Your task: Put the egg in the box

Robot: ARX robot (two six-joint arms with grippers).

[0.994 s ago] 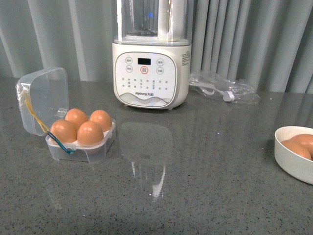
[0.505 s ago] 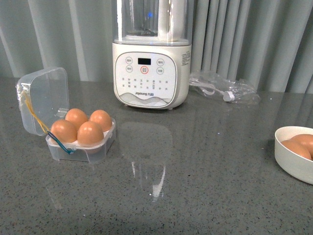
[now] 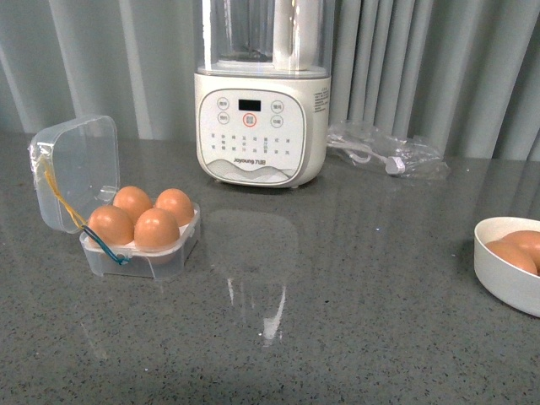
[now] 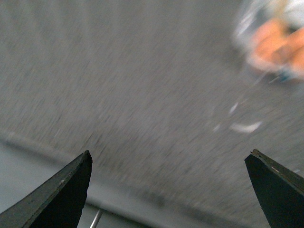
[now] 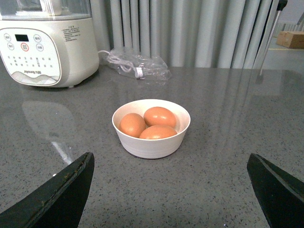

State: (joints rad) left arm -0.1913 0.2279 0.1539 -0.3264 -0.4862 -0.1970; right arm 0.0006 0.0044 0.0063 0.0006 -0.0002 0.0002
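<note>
The clear box [image 3: 139,257] stands at the left of the table with its hinged lid [image 3: 76,164] open, and several brown eggs [image 3: 156,228] fill its cups. More brown eggs [image 5: 159,116] lie in a round white bowl [image 5: 151,147], which the front view cuts off at the right edge as bowl [image 3: 506,283]. My right gripper [image 5: 171,156] is open and empty, a short way in front of the bowl. My left gripper [image 4: 169,154] is open too, over bare table. Its view is motion-blurred, with the box [image 4: 273,40] a smear far off. Neither arm shows in the front view.
A white blender [image 3: 260,126] stands at the back centre. A crumpled clear plastic bag [image 3: 384,152] with a cable lies to its right. Grey curtains hang behind the speckled grey table [image 3: 337,321]. In the left wrist view the table's edge [image 4: 142,194] runs near the fingers.
</note>
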